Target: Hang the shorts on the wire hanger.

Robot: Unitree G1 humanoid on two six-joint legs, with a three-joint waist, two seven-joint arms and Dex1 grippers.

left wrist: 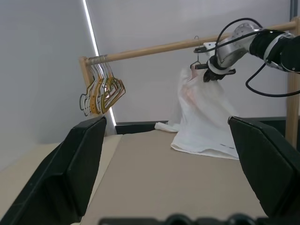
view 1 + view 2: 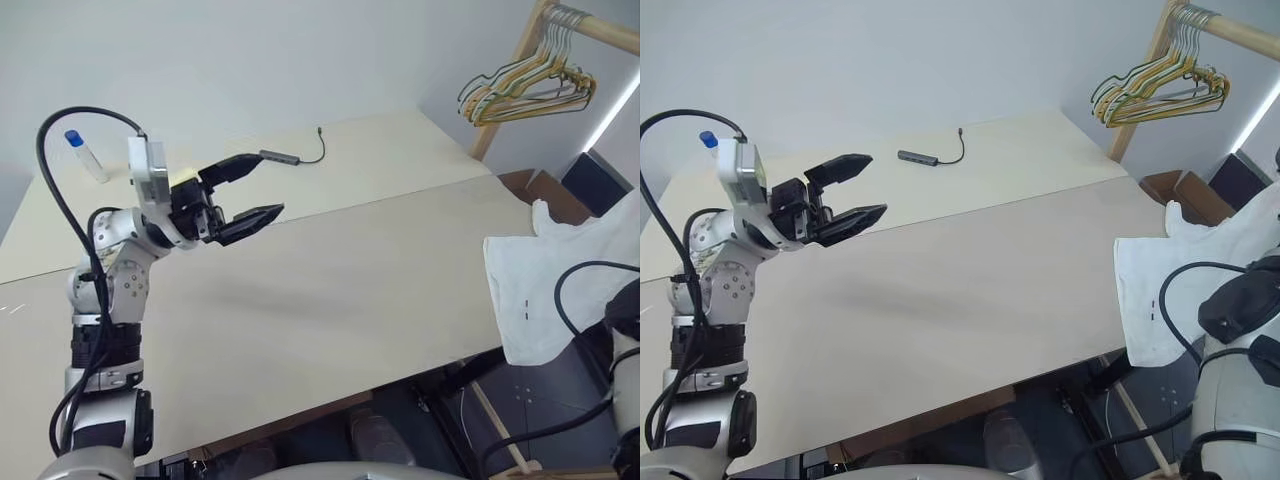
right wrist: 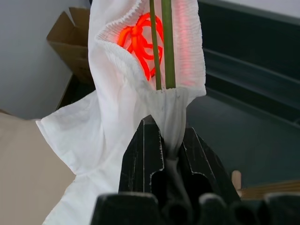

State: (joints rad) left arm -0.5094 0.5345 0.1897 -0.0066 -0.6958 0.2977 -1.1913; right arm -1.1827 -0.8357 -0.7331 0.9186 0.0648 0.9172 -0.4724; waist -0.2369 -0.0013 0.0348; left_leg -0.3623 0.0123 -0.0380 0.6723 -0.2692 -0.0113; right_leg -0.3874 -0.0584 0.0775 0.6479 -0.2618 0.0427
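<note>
The white shorts (image 2: 553,278) hang beyond the table's (image 2: 330,300) right edge, with their hem resting on its corner. My right gripper (image 3: 165,136) is shut on the gathered waistband, where a red drawstring tied in a bow shows openly inside. Two thin wires of the wire hanger (image 3: 160,42) run up out of the waistband just past my fingertips. In the left wrist view the right gripper (image 1: 212,74) holds the shorts (image 1: 201,117) up just under a wooden rail, and the hanger's hook (image 1: 196,47) reaches that rail. My left gripper (image 2: 268,185) hovers open and empty over the table's left side.
A bunch of yellow and dark hangers (image 2: 525,85) hangs at the far end of the wooden rail (image 1: 154,48). A grey adapter with a cable (image 2: 290,157) and a blue-capped bottle (image 2: 85,155) lie at the table's back. A cardboard box (image 3: 75,42) sits beyond the table's right edge.
</note>
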